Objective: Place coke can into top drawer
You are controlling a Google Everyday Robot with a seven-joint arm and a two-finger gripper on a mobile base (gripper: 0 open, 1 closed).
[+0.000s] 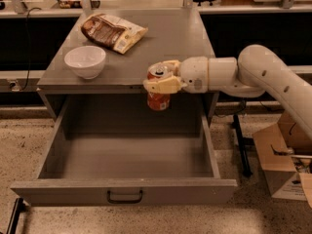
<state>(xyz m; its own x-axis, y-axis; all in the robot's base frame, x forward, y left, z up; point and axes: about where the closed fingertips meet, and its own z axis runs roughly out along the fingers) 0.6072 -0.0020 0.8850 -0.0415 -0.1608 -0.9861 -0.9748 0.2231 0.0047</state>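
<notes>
The coke can (158, 101), red-orange with a silver top, is upright in my gripper (161, 77). My gripper is shut on the can and holds it in the air just past the cabinet's front edge, above the back of the open top drawer (124, 191). The drawer is pulled fully out, grey, with a dark handle (125, 197) at the centre of its front panel. Nothing shows inside it. My white arm (243, 74) reaches in from the right.
A white bowl (85, 61) and a brown snack bag (112, 31) lie on the grey cabinet top (175, 38). Cardboard boxes (285, 160) stand on the floor at the right. A dark stand leg (241, 145) is beside the drawer's right side.
</notes>
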